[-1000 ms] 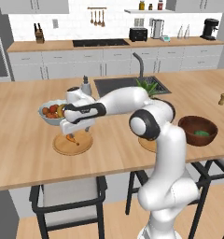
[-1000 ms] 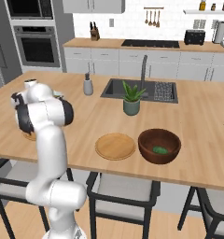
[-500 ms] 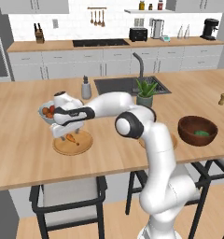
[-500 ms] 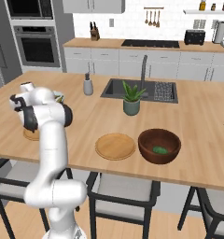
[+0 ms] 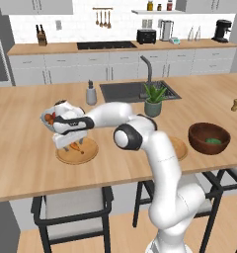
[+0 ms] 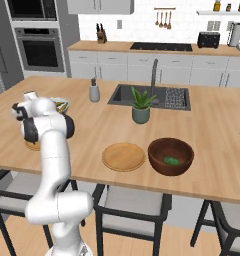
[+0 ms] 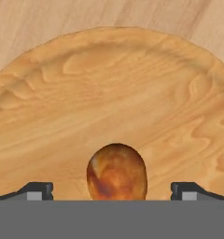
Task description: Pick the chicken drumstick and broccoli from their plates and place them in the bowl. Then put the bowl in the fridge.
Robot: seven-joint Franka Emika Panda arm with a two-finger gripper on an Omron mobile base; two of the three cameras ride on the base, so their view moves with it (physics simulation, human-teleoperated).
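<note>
Tool [image 7: 112, 191]: spread wide, straddling chicken drumstick [image 7: 116, 172] on left plate [image 7: 62, 116]. Broccoli [image 6: 171, 161] in bowl [image 6: 157, 162], right, on worktop [image 5: 21, 148].

Drumstick [image 7: 116, 172] on plate [image 7: 132, 93]; broccoli [image 6: 171, 161] in bowl [image 6: 157, 162]

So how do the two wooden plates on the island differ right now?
The left plate holds the chicken drumstick, with the gripper right above it, fingers either side; the right plate is bare. The right plate sits beside the bowl holding the broccoli; the left plate lies near the fruit bowl. Both are flat, round, light-wood discs.
</note>
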